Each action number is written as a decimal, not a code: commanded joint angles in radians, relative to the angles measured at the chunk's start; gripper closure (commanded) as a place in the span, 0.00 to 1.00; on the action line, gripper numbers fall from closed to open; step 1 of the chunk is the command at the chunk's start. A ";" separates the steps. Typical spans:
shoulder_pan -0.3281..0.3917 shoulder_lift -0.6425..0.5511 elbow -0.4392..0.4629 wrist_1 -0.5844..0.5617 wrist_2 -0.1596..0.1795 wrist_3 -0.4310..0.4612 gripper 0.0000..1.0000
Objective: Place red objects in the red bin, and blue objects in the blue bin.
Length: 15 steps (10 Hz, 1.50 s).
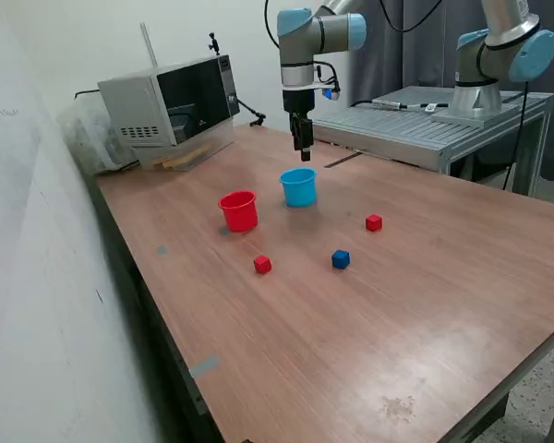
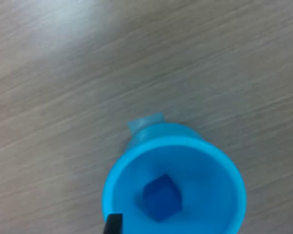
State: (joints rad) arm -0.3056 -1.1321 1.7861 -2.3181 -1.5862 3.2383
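Exterior view: the gripper [image 1: 305,155] hangs above the blue bin [image 1: 298,187], mid-surface toward the far edge; finger gap unreadable. One blue cube [image 1: 341,259] and two red cubes [image 1: 262,265] [image 1: 374,222] await pickup.

Wrist view: fingers spread wide, empty; a second blue cube [image 2: 160,197] lies inside the bin.

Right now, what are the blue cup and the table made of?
The light blue cup looks like plastic: one even colour, a smooth rounded rim and a soft sheen. A dark blue cube sits inside it; its material is hard to tell. The table looks like wood or a wood-pattern laminate, since brown grain lines run along its matte top. Which of the two can't be told from here.
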 commanded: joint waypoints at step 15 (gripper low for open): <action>0.531 0.003 -0.309 0.291 -0.011 -0.141 0.00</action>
State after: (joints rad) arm 0.2020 -1.3847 1.6282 -1.9667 -1.6116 3.0813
